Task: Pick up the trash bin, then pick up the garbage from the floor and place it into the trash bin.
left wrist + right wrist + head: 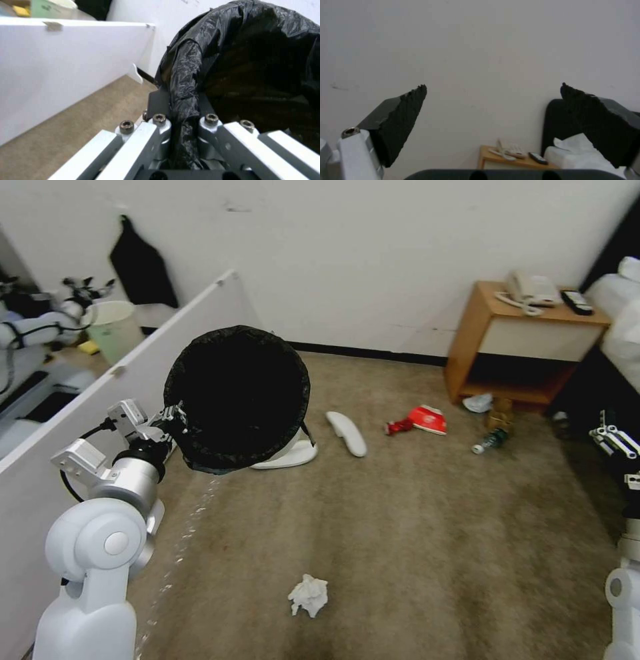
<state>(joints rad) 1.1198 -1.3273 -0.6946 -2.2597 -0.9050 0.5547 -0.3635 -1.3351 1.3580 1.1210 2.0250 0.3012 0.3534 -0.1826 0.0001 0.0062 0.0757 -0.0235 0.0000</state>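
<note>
My left gripper (172, 418) is shut on the rim of the trash bin (237, 397), holding it off the floor and tilted, so its black-lined mouth faces me. In the left wrist view the fingers (160, 105) pinch the black bag (186, 75) at the rim. Garbage lies on the carpet (413, 540): a crumpled tissue (309, 595) near me, a white slipper (347, 433), another slipper (290, 455) partly behind the bin, a red can (399, 427), a red paper cup (428, 419) and a clear bottle (489, 441). My right gripper (493, 105) is open, raised at the right, facing the wall.
A white partition board (100, 400) runs along the left, with a cream bucket (115, 328) behind it. A wooden nightstand (520, 340) with a phone (530, 289) stands against the far wall. A pale wad (478, 403) lies in front of it. A bed (620, 313) is at the right.
</note>
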